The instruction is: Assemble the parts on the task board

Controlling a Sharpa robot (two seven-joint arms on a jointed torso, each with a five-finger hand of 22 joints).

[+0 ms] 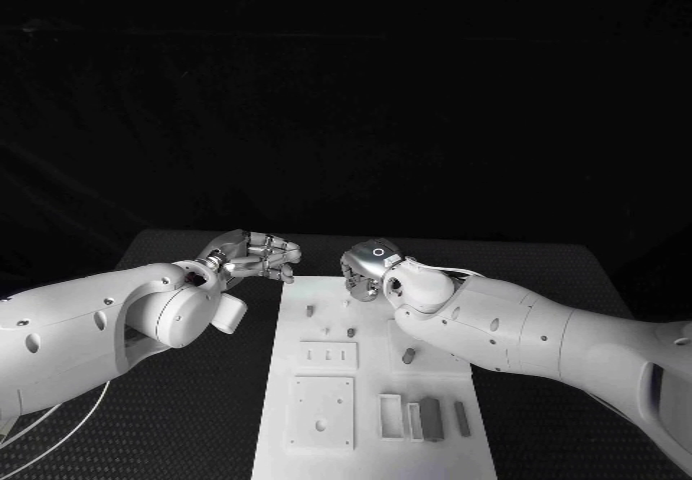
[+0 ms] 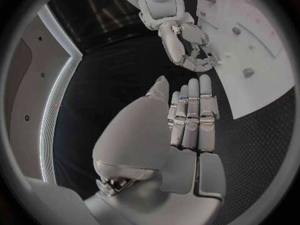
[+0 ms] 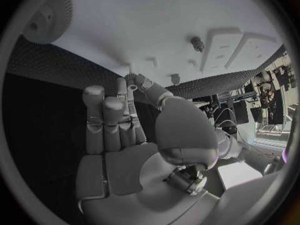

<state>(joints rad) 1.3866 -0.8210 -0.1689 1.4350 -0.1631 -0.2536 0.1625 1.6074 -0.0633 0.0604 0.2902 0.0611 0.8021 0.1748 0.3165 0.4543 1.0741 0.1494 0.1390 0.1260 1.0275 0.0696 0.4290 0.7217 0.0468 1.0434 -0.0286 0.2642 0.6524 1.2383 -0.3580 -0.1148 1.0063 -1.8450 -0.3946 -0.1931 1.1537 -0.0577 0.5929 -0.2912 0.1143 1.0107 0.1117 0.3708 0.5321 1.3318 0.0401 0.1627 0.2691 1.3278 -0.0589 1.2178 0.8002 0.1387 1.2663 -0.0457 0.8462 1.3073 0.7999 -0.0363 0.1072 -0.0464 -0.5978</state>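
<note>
Task board: white plate on the tabletop, lying below and between my two hands. Parts: several grey pieces lie loose on the near end; small pegs stand or lie further up toward my hands. Progress, as I judge it: little assembled, nearly all left.

My left hand: raised at the board's far left corner, fingers straight and together, holding nothing.

My right hand: poised over the board's far end; fingers together, thumb tip pinching a small pale piece, identity uncertain.
</note>
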